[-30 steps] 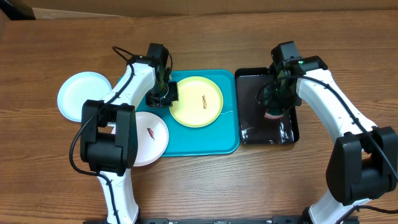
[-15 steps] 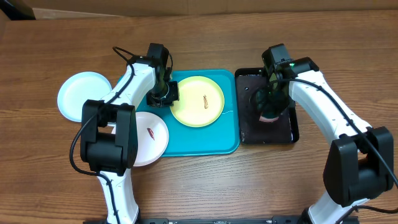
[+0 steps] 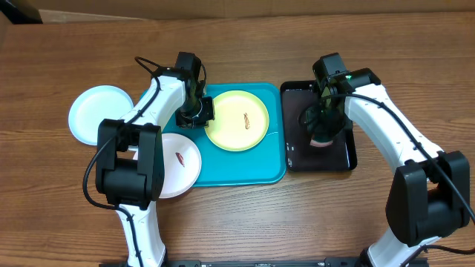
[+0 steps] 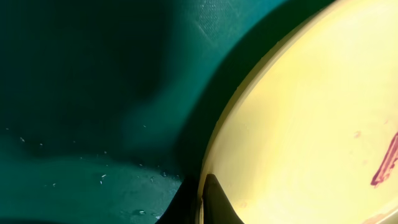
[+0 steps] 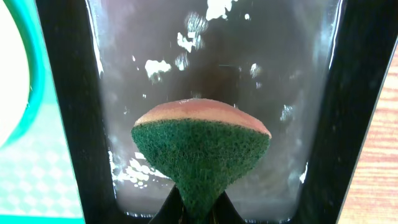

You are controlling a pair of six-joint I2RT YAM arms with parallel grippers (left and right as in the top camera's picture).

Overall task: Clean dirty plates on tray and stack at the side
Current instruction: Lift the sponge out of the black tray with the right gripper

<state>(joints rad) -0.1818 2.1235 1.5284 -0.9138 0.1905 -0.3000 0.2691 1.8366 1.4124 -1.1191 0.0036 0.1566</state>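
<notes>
A yellow-green plate point(image 3: 239, 122) point(image 4: 311, 112) with a reddish smear lies on the turquoise tray point(image 3: 260, 167) point(image 4: 87, 93). My left gripper point(image 3: 199, 113) point(image 4: 202, 202) is shut on that plate's left rim, one finger above and one below. A white plate point(image 3: 182, 167) with a red smear rests across the tray's front left corner, partly hidden by my left arm. A pale mint plate point(image 3: 96, 111) lies on the table at the left. My right gripper point(image 3: 323, 135) point(image 5: 198, 211) is shut on a green and pink sponge point(image 5: 202, 146) above the black tray point(image 3: 293, 159) point(image 5: 62, 93).
The black tray's floor looks wet and glossy. It stands right against the turquoise tray point(image 5: 37, 174). Bare wooden table point(image 3: 237, 215) stretches along the front and back. Both arm bases stand at the front edge.
My right gripper has carried the sponge a little to the left and toward the front over the black tray. The left gripper stays on the plate's rim.
</notes>
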